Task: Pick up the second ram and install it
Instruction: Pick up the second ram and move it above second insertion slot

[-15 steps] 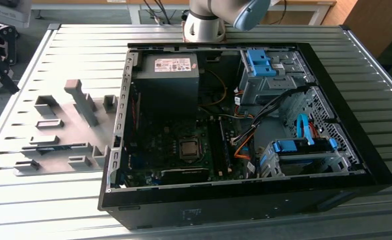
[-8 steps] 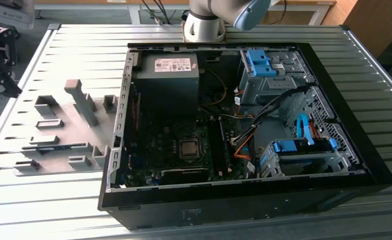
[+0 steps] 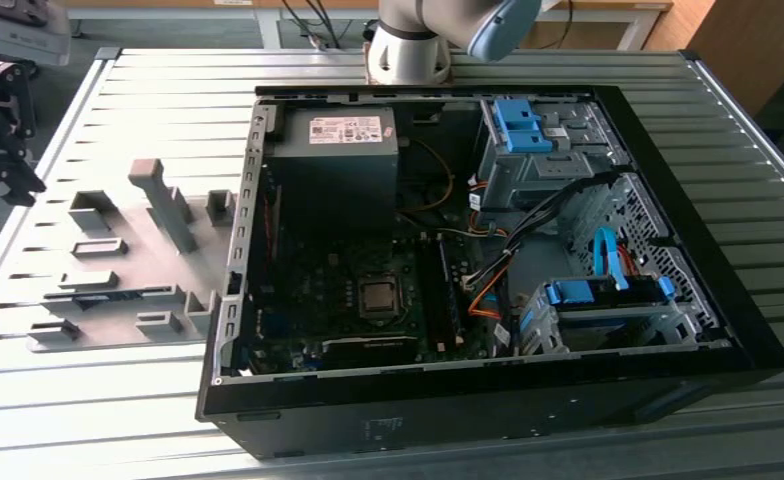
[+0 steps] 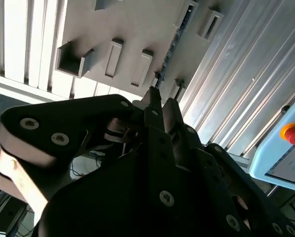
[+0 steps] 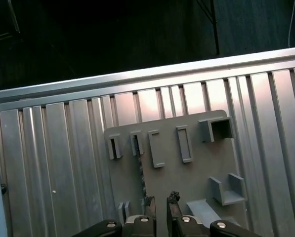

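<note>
In the grey holder, second ram near the tool.

Setting: robotics lab or assembly workshop. You are working at a ribbed aluminium table, where an opened desktop computer case is lying on its side beside a grey fixture plate of holder blocks. The arm's base is standing at the table's edge behind the case, and a red emergency-stop button is sitting on a pale blue panel.
</note>
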`<action>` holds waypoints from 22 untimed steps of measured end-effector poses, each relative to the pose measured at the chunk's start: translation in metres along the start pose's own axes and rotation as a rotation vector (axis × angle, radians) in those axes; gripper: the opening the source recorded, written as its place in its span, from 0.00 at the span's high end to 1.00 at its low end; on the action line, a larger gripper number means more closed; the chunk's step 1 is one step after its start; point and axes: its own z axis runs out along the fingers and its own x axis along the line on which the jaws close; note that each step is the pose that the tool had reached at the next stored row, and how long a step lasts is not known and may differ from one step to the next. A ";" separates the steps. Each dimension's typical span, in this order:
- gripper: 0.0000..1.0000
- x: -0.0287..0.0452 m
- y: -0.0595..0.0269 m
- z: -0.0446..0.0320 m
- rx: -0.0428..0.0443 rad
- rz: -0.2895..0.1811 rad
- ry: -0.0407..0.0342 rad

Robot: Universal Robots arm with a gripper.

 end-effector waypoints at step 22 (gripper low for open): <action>0.69 0.0083 -0.0018 0.0189 0.0055 -0.129 0.0065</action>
